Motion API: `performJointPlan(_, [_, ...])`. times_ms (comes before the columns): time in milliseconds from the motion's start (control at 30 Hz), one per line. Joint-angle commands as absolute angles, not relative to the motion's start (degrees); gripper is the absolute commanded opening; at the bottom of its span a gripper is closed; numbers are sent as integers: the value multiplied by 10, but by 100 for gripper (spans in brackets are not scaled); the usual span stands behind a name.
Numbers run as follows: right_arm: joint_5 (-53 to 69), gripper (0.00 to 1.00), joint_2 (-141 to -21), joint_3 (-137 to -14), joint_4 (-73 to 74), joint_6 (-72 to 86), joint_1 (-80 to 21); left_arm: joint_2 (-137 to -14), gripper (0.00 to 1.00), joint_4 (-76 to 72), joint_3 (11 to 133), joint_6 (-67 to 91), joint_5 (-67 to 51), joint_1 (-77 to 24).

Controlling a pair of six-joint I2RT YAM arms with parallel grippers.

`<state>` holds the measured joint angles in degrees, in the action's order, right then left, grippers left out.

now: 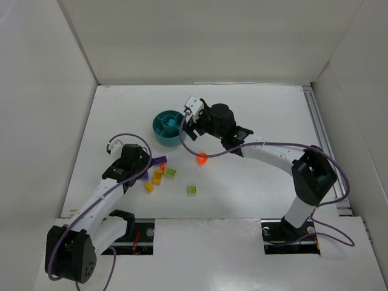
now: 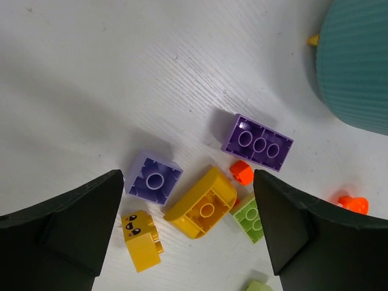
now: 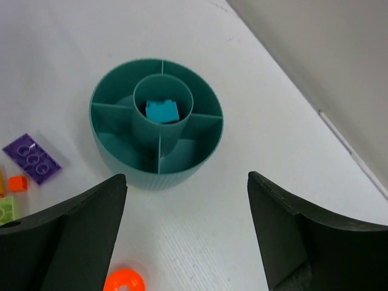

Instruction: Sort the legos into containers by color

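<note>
My left gripper [image 2: 188, 182] hangs with jaws apart over the loose bricks [image 1: 159, 174], straddling a yellow arch brick [image 2: 203, 212], probably to line up a pick. They lie at seven o'clock from the dish [image 3: 213, 121]. My right gripper [image 3: 187, 177] hovers above it, jaws apart and empty. One teal brick [image 3: 162, 111] sits in the centre well; the wedges I can see look bare.

The right gripper [image 1: 185, 124] hangs at the teal dish's [image 1: 162, 138] right rim. Legos [image 1: 157, 176] lie scattered on the dish's near side.
</note>
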<state>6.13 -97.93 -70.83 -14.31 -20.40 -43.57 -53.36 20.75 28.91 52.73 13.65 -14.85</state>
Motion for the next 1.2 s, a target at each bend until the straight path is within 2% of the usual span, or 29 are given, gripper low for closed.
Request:
performJointPlan(0, [47,85,-955,-677,-157,-193,-430,-519,85,189,273,510,125,-146])
performJointPlan(267, [35,85,-939,-647,-163,-182,-430,-576,77,226,267,553,139,-146])
performJointPlan(667, [30,85,-939,-629,-163,-164,-418,-613,48,192,257,553,134,-146])
performJointPlan(733, [30,85,-939,-629,-163,-164,-418,-618,48,192,257,548,134,-146])
performJointPlan(1033, [25,85,-912,-610,-163,-164,-418,-641,36,188,263,548,134,-146])
performJointPlan(1167, [18,85,-890,-589,-163,-159,-418,-621,35,199,301,537,147,-146])
